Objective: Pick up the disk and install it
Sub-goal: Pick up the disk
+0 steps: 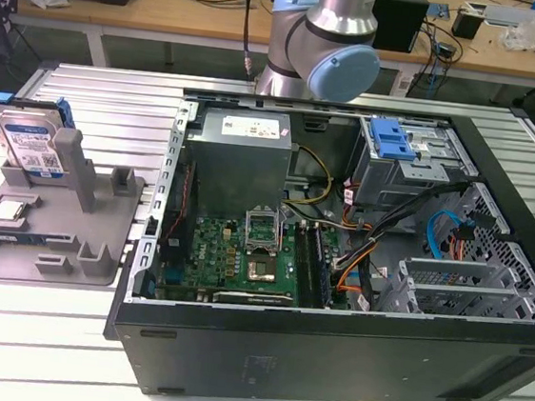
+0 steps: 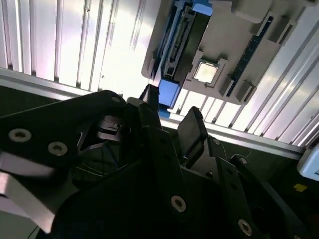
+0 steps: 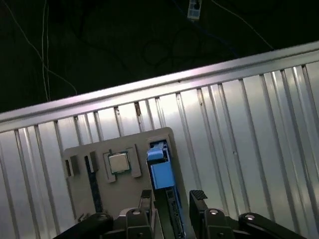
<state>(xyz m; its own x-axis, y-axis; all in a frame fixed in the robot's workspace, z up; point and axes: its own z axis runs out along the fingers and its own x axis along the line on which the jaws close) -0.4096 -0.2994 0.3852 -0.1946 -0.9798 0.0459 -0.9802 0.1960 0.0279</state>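
The disk (image 1: 30,142) is a silver drive with a white-and-blue label and blue frame. It stands on edge in a slot of the grey fixture tray (image 1: 102,231) at the exterior view's left. In both wrist views I see the disk (image 3: 161,172) edge-on from above, a blue frame end (image 2: 169,90) nearest in the second. My gripper (image 3: 172,200) hangs open over it, one dark finger (image 3: 145,200) on each side of the disk's line, well apart from it. Nothing is held between the fingertips (image 2: 191,122).
A small square silver chip (image 3: 118,162) sits in the tray beside the disk. The open computer case (image 1: 328,351) lies to the exterior view's right, with a grey drive cage and blue latch plate (image 1: 394,137) at its back. The ribbed aluminium table (image 3: 239,129) ends near the tray.
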